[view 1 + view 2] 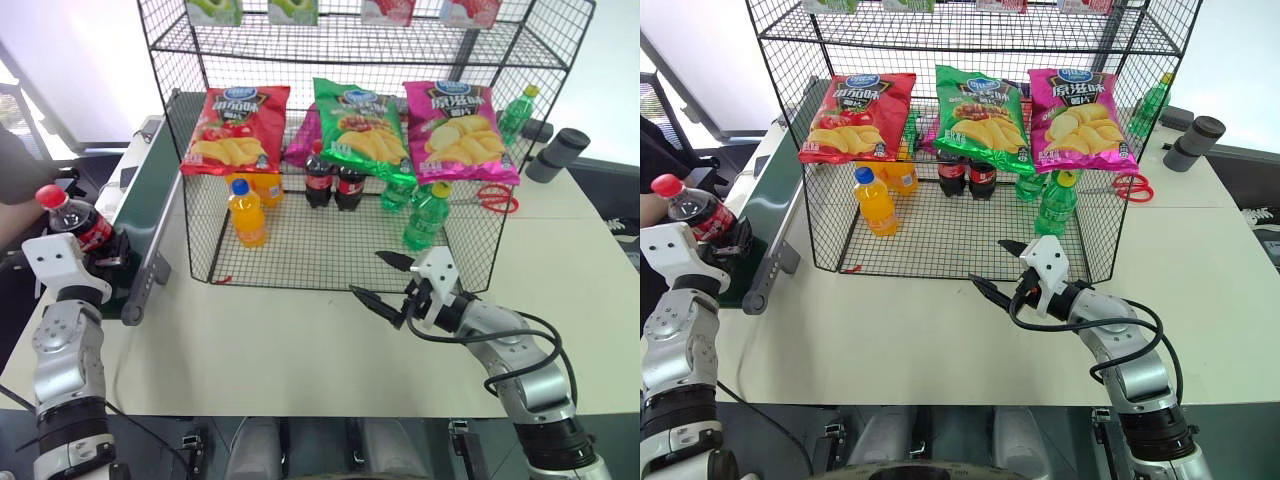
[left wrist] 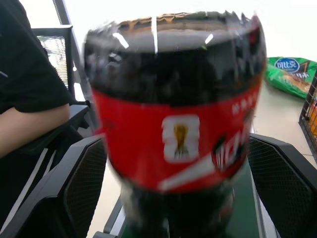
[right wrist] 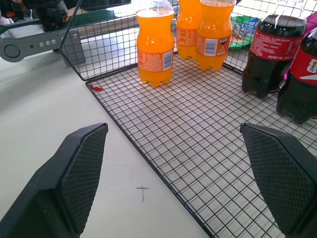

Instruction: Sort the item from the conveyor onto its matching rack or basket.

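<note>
The cola bottle [image 1: 75, 222], red-capped with a red label, leans over the near end of the dark-green conveyor [image 1: 140, 200] at the far left. My left gripper [image 1: 105, 250] is closing around its lower body; in the left wrist view the bottle [image 2: 178, 139] sits between both fingers [image 2: 84, 183]. The black wire rack [image 1: 320, 262] stands in the middle of the table with chip bags across its front. My right gripper [image 1: 365, 273] hovers open and empty over the table at the rack's front edge, its fingers [image 3: 81, 168] spread wide.
Inside the rack stand orange-drink bottles [image 1: 248, 212], two cola bottles [image 1: 332, 182] and green bottles [image 1: 425, 215]. Red scissors [image 1: 492, 198] lie to the rack's right, near black cylinders [image 1: 555, 155]. A person's arm [image 2: 29, 119] is beside the conveyor.
</note>
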You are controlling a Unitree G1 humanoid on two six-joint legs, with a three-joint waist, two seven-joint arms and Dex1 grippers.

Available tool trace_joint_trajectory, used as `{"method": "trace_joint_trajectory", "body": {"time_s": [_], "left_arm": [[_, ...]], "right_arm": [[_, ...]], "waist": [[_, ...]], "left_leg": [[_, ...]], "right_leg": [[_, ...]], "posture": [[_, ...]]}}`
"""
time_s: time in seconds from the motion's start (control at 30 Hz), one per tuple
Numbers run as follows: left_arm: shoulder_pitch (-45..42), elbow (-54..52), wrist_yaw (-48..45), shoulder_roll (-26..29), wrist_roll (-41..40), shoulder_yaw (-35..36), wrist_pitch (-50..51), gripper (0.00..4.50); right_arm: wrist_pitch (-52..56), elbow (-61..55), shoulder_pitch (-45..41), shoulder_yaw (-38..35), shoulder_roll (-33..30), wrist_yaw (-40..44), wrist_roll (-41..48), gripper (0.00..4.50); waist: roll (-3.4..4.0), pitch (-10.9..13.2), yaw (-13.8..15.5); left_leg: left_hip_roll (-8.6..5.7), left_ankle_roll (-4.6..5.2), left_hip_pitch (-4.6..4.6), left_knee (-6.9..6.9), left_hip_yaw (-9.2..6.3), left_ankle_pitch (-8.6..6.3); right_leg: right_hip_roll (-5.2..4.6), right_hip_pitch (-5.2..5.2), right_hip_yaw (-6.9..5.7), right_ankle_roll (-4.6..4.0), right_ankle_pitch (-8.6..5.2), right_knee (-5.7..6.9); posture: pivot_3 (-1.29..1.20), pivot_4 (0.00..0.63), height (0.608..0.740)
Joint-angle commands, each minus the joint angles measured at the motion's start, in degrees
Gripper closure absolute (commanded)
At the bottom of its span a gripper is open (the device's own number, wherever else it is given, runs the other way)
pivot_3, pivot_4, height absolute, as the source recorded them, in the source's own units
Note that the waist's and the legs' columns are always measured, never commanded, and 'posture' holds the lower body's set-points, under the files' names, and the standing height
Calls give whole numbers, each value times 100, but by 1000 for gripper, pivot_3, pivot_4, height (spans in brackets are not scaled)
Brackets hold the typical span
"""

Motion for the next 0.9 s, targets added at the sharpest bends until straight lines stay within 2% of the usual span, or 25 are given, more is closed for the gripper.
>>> {"method": "trace_joint_trajectory", "body": {"time_s": [0.03, 0.17, 0.3, 0.4, 0.5, 0.6, 0.7, 0.8, 0.9], "left_arm": [[-19, -101, 16, 46, -67, 115, -34, 1529], [-22, -354, -183, 199, -289, 226, 10, 1529], [-7, -937, -947, 676, -850, 316, 387, 1529], [43, -1573, -1551, 1151, -1432, 278, 1128, 1529], [161, -2370, -2334, 1564, -2381, 75, 2093, 1529], [312, -3198, -2912, 1897, -2702, -611, 2736, 1529], [153, -3451, -3075, 1875, -2608, -1233, 2933, 1529], [-305, -3442, -3216, 1385, -2276, -2169, 2739, 1529], [-776, -3087, -3518, 876, -1514, -3159, 2227, 1529]], "right_arm": [[-127, -199, -44, -29, -2, 13, 19, 0], [-106, -220, -54, -40, -11, 23, 41, 0], [22, -334, -114, -70, -33, 101, 196, 0], [351, -531, -166, -206, 22, 170, 702, 0], [745, -731, -256, -243, -42, 279, 1152, 0], [1148, -884, -513, -291, 0, 210, 1566, 0], [1336, -969, -726, -325, 54, 95, 1768, 0], [1398, -978, -902, -268, 101, 32, 1828, 0], [1469, -982, -972, -203, 95, 8, 1828, 0]], "waist": [[0, 0, 4], [0, 0, 9], [-19, 6, -5], [-20, 6, -6], [-19, 6, -5], [-9, 9, -9], [-4, 10, -18], [-2, 11, -13], [-2, 11, 7]], "left_leg": [[0, 0, 0, 0, 0, 0], [0, 0, 0, 0, -2, 0], [1, 0, -6, 0, -4, 0], [3, -1, -12, -1, -7, 0], [2, -2, -12, -3, -7, -1], [1, -3, -12, -5, -7, -1], [-3, -4, -11, -7, -7, -1], [-2, -4, -10, -12, -7, -1], [-5, -3, -14, -12, -4, 0]], "right_leg": [[0, 0, 0, 0, 0, 0], [-1, 1, -1, 0, 0, 0], [0, -5, -3, 0, 0, 0], [-2, -10, -5, -2, -1, -3], [-11, -7, -4, -3, -1, -9], [-18, -4, -3, -6, -1, -18], [-23, -4, -2, -23, -10, -21], [-20, -8, -3, -23, -10, -18], [-12, -8, -2, -8, -2, -20]], "posture": [[0, 150, 740], [0, 150, 740], [0, 150, 740], [0, 150, 740], [0, 150, 740], [0, 150, 740], [0, 150, 740], [0, 150, 740], [0, 150, 740]]}}
